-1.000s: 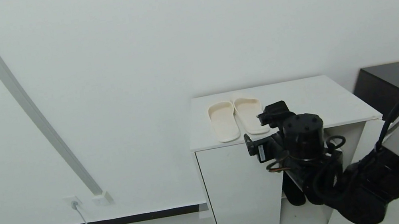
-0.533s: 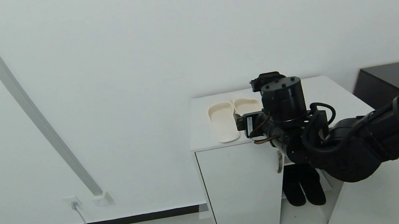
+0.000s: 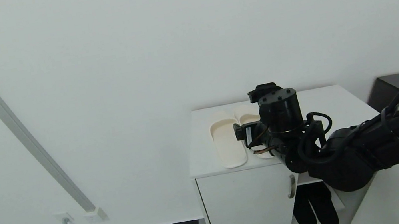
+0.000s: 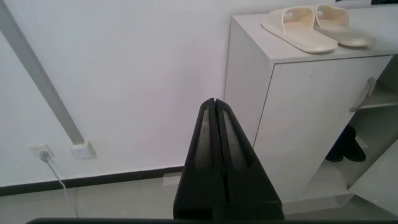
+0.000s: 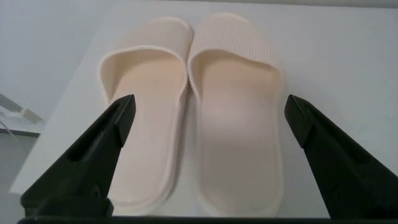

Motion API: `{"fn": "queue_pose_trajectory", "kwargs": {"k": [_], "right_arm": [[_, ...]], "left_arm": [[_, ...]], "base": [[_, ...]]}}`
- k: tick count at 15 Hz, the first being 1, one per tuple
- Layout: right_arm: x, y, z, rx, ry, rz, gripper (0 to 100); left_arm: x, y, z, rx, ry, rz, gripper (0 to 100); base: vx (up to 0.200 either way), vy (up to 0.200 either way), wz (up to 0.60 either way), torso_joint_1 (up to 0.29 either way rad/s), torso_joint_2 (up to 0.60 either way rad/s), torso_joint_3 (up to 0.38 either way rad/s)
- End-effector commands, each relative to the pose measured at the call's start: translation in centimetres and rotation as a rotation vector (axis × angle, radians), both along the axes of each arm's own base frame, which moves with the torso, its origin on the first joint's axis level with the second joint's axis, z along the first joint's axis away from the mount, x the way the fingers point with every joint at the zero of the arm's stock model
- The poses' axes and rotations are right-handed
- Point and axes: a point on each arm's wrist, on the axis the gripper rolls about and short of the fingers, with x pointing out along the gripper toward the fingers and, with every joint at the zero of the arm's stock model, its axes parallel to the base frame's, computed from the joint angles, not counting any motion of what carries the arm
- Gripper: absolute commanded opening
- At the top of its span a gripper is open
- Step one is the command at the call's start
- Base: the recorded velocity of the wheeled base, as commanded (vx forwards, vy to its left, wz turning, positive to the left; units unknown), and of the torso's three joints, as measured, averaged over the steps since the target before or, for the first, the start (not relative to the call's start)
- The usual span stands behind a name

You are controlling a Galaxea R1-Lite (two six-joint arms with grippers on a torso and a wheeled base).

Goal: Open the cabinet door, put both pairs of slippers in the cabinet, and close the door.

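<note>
Right gripper point(image 5: 209, 107) first, seen from its own wrist camera: the two dark fingers point(image 5: 99, 162) are spread wide with nothing between them but air, and the cream slippers point(image 5: 236, 124) lie side by side on the white cabinet top below, touching along their inner edges. They look like moulded foam, so I'd judge them light, soft and a bit springy (easy to lift, but apt to bow or squirt out if squeezed hard). The likeliest hold seems to be across both at once, one finger on each outer rim near the straps, so the pair comes up together. From the head camera, the right arm reaches in over the cabinet point(image 3: 328, 106), its wrist just above the toe end of the cream slippers point(image 3: 228, 145), which sit on the top toward its left side. Below, the left door point(image 3: 248, 209) with its handle point(image 3: 292, 186) is shut, while the right side stands open, and the black slippers point(image 3: 314, 206) are already inside on a shelf, so I take the cream pair to be the step in hand. From the left wrist camera, the left gripper point(image 4: 216, 109) has its fingers pressed flat together, carrying nothing, held low and well apart from the cabinet.
</note>
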Motion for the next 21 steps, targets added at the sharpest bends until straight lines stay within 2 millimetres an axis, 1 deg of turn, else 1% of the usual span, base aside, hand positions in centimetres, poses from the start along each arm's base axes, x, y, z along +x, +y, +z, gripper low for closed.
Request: {"fn": "queue_pose_trajectory", "kwargs": {"k": [1, 4, 5, 7, 11, 12, 13, 16, 17, 18, 21], "right_arm": [[0.5, 0.6, -2.7, -0.032, 0.035, 0.011, 100], [1.3, 1.2, -4.5, -0.042, 0.06, 0.047, 100], [1.6, 1.5, -4.8, -0.039, 0.061, 0.057, 100], [2.5, 1.9, -4.9, -0.033, 0.048, 0.052, 100], [5.9, 2.7, -6.0, -0.036, 0.016, 0.02, 100], [6.6, 2.8, -5.9, -0.029, 0.007, 0.014, 100], [7.0, 2.9, -6.1, -0.035, 0.01, 0.011, 100], [8.2, 3.4, -6.0, -0.03, 0.001, 0.001, 100], [8.3, 3.4, -6.0, -0.029, 0.0, 0.001, 100], [8.6, 3.4, -5.8, -0.025, -0.005, -0.004, 0], [8.6, 3.4, -5.8, -0.025, -0.006, -0.004, 0]], "left_arm": [[0.0, 0.0, 0.0, -0.007, 0.0, 0.0, 0], [0.0, 0.0, 0.0, -0.012, 0.001, 0.0, 0], [0.0, 0.0, 0.0, -0.012, 0.001, 0.0, 0], [0.0, 0.0, 0.0, -0.012, 0.001, 0.001, 0], [0.0, 0.0, 0.0, -0.015, 0.001, 0.003, 0], [0.0, 0.0, 0.0, -0.015, 0.001, 0.001, 0], [0.0, 0.0, 0.0, -0.015, -0.001, 0.003, 0], [0.0, 0.0, 0.0, -0.016, 0.0, 0.001, 0], [0.0, 0.0, 0.0, -0.018, 0.001, 0.001, 0], [0.0, 0.0, 0.0, -0.021, 0.0, 0.001, 0], [0.0, 0.0, 0.0, -0.021, 0.001, 0.001, 0]], "base": [[0.2, 0.0, 0.0, 0.007, 0.0, 0.002], [0.0, 0.0, 0.0, 0.0, 0.0, 0.0], [0.0, 0.0, 0.0, 0.0, 0.0, 0.0], [0.0, 0.0, 0.0, 0.0, 0.0, 0.0], [0.0, 0.0, 0.0, 0.0, 0.0, 0.0], [0.0, 0.0, 0.0, 0.0, 0.0, 0.0], [0.0, 0.0, 0.0, 0.0, 0.0, 0.0], [0.0, 0.0, 0.0, 0.0, 0.0, 0.0], [0.0, 0.0, 0.0, 0.0, 0.0, 0.0], [0.0, 0.0, 0.0, 0.0, 0.0, 0.0], [0.0, 0.0, 0.0, 0.0, 0.0, 0.0]]}}
